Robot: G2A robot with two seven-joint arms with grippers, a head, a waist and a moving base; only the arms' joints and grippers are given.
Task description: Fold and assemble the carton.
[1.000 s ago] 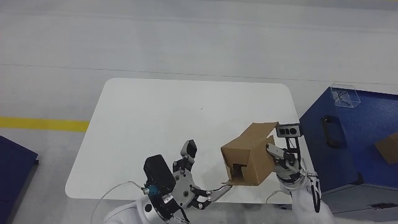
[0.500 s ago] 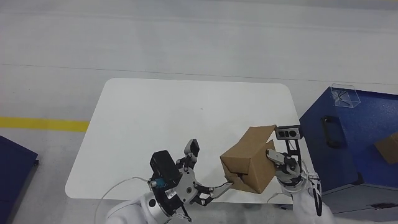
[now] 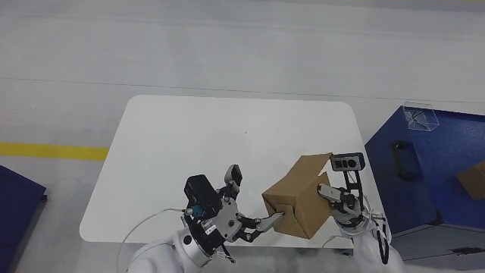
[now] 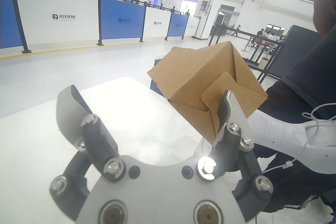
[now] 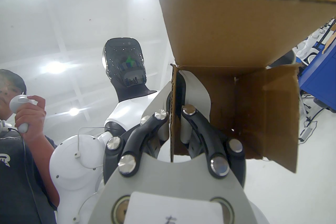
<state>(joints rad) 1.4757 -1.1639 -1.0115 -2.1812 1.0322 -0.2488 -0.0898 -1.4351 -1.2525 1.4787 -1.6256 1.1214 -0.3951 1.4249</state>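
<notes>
The left gripper (image 4: 148,97) and right gripper (image 5: 175,93) have grey metal fingers (image 4: 233,114), black links (image 4: 101,141), silver screws (image 4: 113,169). White arm shells (image 4: 270,130) carry thin white cables (image 4: 319,109); the head (image 5: 125,62) is black.

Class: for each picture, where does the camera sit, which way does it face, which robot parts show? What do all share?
Top view: above the arms, facing down at the table; left end effector and right end effector flank the carton.
Left wrist view: on that wrist, facing the carton across its open end effector.
Right wrist view: on that wrist, facing upward; its end effector clamps a carton wall.
Shared: the carton.
</notes>
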